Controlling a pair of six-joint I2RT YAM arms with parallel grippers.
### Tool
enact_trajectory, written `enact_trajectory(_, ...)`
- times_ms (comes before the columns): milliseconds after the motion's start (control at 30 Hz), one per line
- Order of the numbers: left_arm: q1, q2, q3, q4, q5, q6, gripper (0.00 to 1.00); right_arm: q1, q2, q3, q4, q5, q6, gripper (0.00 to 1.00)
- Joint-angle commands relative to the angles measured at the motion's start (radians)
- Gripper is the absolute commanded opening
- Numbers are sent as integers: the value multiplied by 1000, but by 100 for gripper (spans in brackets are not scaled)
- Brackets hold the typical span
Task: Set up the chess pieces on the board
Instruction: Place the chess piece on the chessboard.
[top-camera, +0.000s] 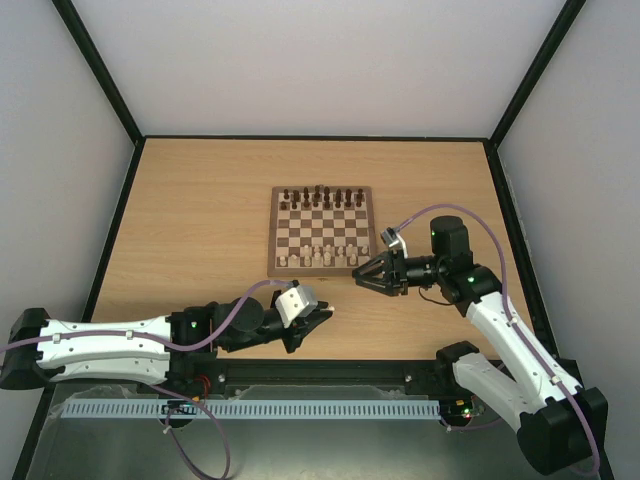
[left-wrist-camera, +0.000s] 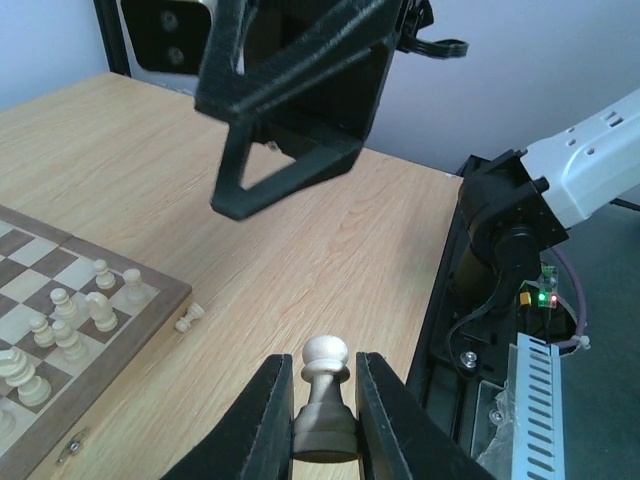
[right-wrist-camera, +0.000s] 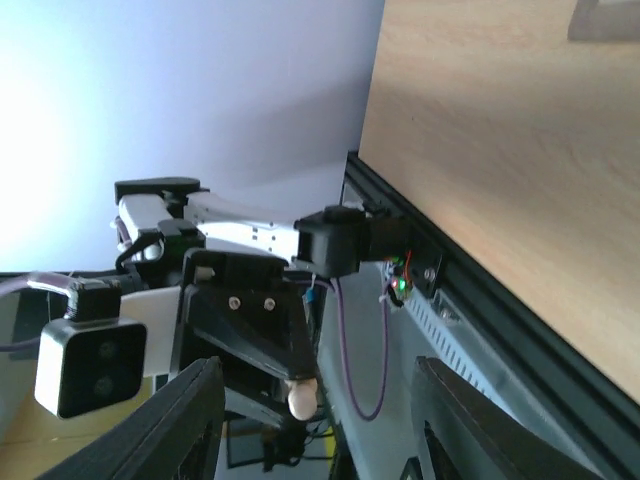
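A: So, left end effector (left-wrist-camera: 323, 385) status?
B: Clamped on 1 pale pawn (left-wrist-camera: 324, 405), sideways between the fingers (left-wrist-camera: 275, 420), head pointing out past the tips. It's over the counter (left-wrist-camera: 330, 250) near the front edge, off the board (top-camera: 322, 226). Can't tell if it touches down.
A: Right side?
B: Right end effector (top-camera: 362, 277) spread wide, nothing in it, hanging just beside the board's near-right corner.
A: Progress?
B: Dark pieces (top-camera: 320, 196) fill the far 2 ranks. Pale chess pieces (top-camera: 322, 258) stand across the near 2 ranks, with gaps; too small to count. 1 stray pawn (left-wrist-camera: 190, 318) lies on the counter just beside the board edge.
A: Late stage?
B: My read, yes. Remaining: seat the held pawn, recover the stray pawn, fill whatever squares are open.
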Motion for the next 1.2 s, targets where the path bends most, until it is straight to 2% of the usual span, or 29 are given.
enact_trajectory(0, -9, 5, 6, 0, -16, 27, 4, 27, -14, -70, 49, -92, 93, 52)
enact_trajectory(133, -9, 24, 11, 18, -19, 50, 5, 64, 18, -71, 73, -96, 109, 51)
enact_trajectory(333, -1, 50, 16, 52, -10, 66, 4, 128, 87, -32, 75, -96, 93, 43)
enact_trajectory(600, 13, 61, 8, 83, -5, 70, 4, 156, 94, -22, 43, -100, 68, 35)
enact_trajectory(1000, 45, 83, 3, 118, 30, 79, 4, 178, 60, -40, 50, -106, 80, 34)
enact_trajectory(1167, 60, 96, 5, 137, 45, 84, 4, 187, 60, -40, 47, -107, 77, 29)
